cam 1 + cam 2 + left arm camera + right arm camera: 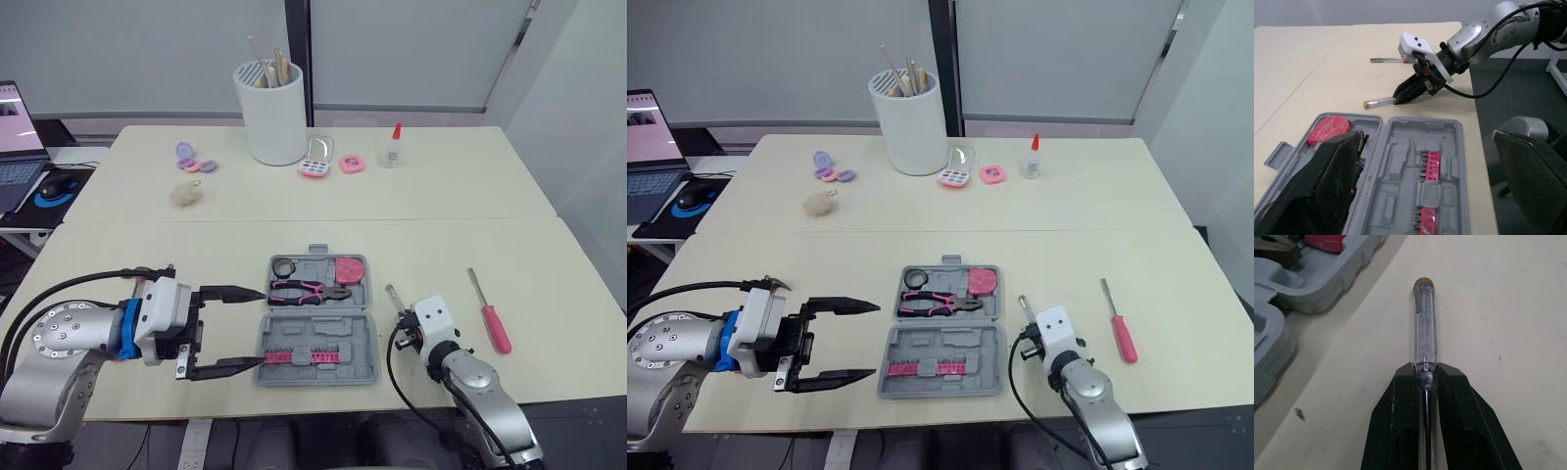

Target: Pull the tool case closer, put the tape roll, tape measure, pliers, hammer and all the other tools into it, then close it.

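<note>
The grey tool case [367, 338] lies open at the table's near middle. Its far half holds a black tape roll [283, 266], a pink tape measure [349, 268] and pink-handled pliers [309, 292]. A pink bit rack [299, 356] sits in the near half. My left gripper [263, 326] is open at the case's left side, with nothing between its fingers. Right of the case, my right gripper [1425, 374] is shut on a clear-handled screwdriver [1425, 328] that points away over the table. A red-handled screwdriver [493, 318] lies further right.
At the back stand a white cup of utensils [271, 113], a glue bottle [394, 145], small pink and purple items [333, 164] and a fluffy ball [186, 193]. A laptop and mouse [57, 183] sit on a side desk at the left. The table's front edge is close in front of the case.
</note>
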Controlling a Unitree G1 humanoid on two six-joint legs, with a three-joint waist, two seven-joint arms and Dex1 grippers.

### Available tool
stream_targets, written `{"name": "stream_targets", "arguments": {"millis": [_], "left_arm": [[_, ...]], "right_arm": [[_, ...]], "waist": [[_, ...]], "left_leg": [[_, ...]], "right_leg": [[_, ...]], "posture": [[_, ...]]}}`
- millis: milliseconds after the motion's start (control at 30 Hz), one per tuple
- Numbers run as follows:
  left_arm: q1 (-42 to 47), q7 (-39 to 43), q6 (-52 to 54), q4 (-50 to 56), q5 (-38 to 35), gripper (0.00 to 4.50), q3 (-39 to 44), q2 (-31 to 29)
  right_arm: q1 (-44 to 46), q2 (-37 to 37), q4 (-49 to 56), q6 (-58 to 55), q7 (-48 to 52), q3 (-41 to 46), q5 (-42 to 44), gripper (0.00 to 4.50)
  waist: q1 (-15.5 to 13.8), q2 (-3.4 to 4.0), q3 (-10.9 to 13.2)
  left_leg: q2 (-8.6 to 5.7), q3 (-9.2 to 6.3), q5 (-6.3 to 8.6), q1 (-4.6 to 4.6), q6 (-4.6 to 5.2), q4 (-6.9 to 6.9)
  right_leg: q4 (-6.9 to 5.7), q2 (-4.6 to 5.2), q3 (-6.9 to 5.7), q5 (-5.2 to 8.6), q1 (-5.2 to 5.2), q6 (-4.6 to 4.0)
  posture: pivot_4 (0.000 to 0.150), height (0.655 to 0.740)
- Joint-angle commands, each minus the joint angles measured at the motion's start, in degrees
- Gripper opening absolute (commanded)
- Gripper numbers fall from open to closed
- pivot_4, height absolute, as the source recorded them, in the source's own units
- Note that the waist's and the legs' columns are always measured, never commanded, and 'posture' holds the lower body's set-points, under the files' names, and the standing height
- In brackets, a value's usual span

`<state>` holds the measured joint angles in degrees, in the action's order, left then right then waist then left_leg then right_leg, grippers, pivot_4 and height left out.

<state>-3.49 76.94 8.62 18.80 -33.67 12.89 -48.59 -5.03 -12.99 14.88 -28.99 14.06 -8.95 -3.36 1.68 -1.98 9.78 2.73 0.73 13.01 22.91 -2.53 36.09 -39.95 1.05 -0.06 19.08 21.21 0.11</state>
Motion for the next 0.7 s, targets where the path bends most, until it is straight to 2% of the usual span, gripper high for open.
{"name": "stream_targets", "arguments": {"millis": [33, 167, 267, 333, 467, 700], "left_arm": [[-0.6, -0.8, 0.6, -1.0, 0.3, 4.5, 2.5, -1.6], [-1.5, 0.0, -1.5, -4.2, 2.0, 4.5, 5.4, -3.3], [-2.9, 1.4, -3.7, -7.5, 4.2, 4.5, 7.0, -5.3], [-3.7, 2.1, -4.9, -8.6, 4.8, 4.5, 7.2, -5.8], [-6.2, 2.1, -6.2, -8.4, 7.4, 4.5, 6.9, -7.0], [-10.2, 1.2, -6.3, -5.5, 7.2, 4.5, 7.4, -6.1]], "right_arm": [[1.9, -4.1, 5.0, 0.1, 3.4, 0.5, -0.4, 0.29], [7.6, -17.4, 12.6, 0.8, 13.9, -2.6, -3.0, 0.29], [15.5, -27.9, 15.6, -1.5, 28.1, -5.5, 0.3, 0.29], [19.3, -30.9, 15.7, -2.9, 33.6, -7.7, 1.9, 0.29], [27.8, -30.9, 13.3, -6.7, 41.2, -13.7, 3.9, 0.29], [38.0, -20.6, 5.8, -11.5, 42.7, -25.4, 0.8, 0.29]], "waist": [[0.0, 0.01, 0.0], [0.2, 0.08, 0.1], [0.2, 0.08, 0.1], [0.1, 0.06, 0.1], [0.1, 0.04, 0.1], [0.1, 0.02, 0.1]], "left_leg": [[0.0, 0.0, 0.0, 0.0, 0.0, 0.0], [-0.02, 0.12, 0.0, 0.01, 0.01, 0.02], [0.0, 0.08, 0.0, -0.02, 0.01, -0.01], [0.02, 0.02, 0.0, 0.0, 0.02, -0.01], [0.08, -0.05, 0.0, 0.05, 0.02, 0.0], [0.05, -0.05, 0.0, 0.05, 0.02, 0.04]], "right_leg": [[0.0, 0.0, 0.0, 0.0, 0.0, 0.0], [-0.03, -0.01, 0.13, -0.02, 0.1, 0.03], [-0.02, -0.09, 0.09, -0.01, 0.09, 0.03], [-0.01, -0.14, 0.02, -0.01, 0.1, 0.01], [0.01, -0.12, -0.01, -0.01, 0.1, -0.01], [-0.04, -0.01, -0.03, -0.02, 0.1, -0.02]], "posture": [[0.15, 0.7376], [0.15, 0.7376], [0.15, 0.7376], [0.15, 0.7376], [0.15, 0.7376], [0.15, 0.7376]]}}
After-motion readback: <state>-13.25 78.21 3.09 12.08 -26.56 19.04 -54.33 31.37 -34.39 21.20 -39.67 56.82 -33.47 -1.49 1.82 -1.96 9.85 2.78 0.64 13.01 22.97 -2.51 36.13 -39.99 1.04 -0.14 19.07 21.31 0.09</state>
